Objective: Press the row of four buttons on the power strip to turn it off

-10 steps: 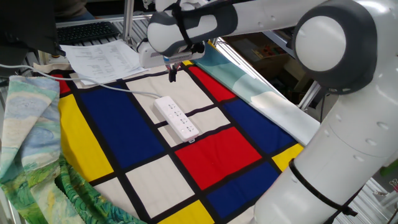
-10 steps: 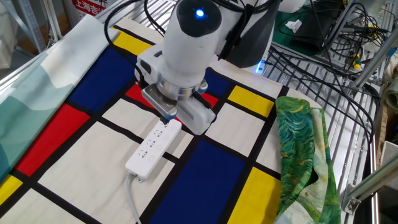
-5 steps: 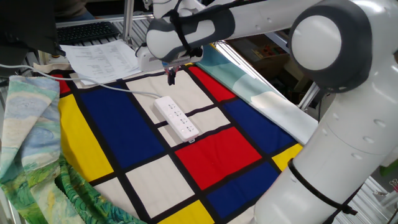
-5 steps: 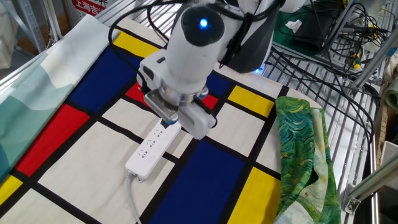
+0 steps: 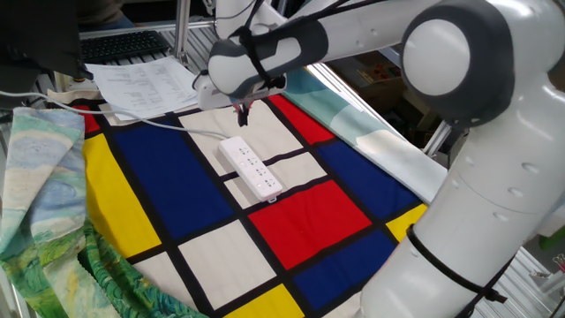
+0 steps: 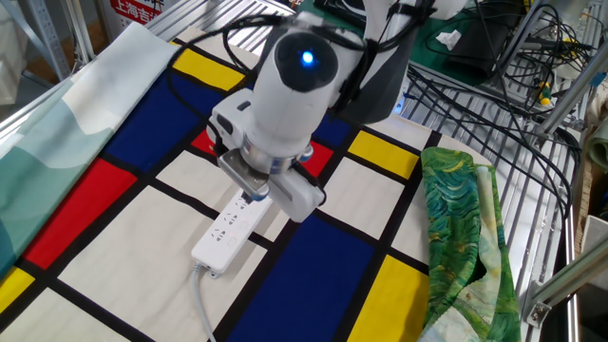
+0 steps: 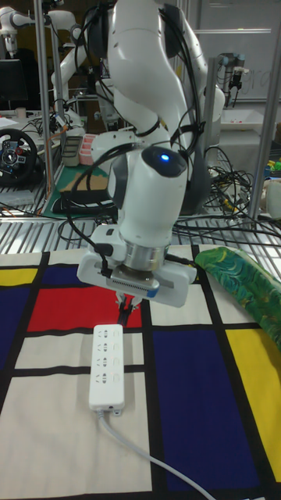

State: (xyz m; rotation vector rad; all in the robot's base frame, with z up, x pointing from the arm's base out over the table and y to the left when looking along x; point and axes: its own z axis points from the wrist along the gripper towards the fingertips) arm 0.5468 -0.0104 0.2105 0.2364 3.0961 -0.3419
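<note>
The white power strip [image 5: 251, 166] lies on the colour-block cloth, its cable [image 5: 168, 124] running off to the back left. It also shows in the other fixed view as the power strip [image 6: 228, 231] and in the tall view as the power strip [image 7: 108, 365]. Small dark marks run along its top; I cannot tell the four buttons apart from the sockets. My gripper [image 5: 243, 115] points straight down, fingertips together, shut on nothing, hovering well above the strip's end away from the cable. The tall view shows the gripper [image 7: 124, 311] well above that end.
A stack of white papers [image 5: 141, 84] and a keyboard [image 5: 124, 44] lie at the back left. Green patterned cloth [image 5: 44, 194] is bunched on the left edge, seen also as the green cloth [image 6: 461, 228]. A teal cloth [image 5: 353, 115] runs along the far side.
The gripper has drifted slightly down toward the strip's end. The power strip has not moved.
</note>
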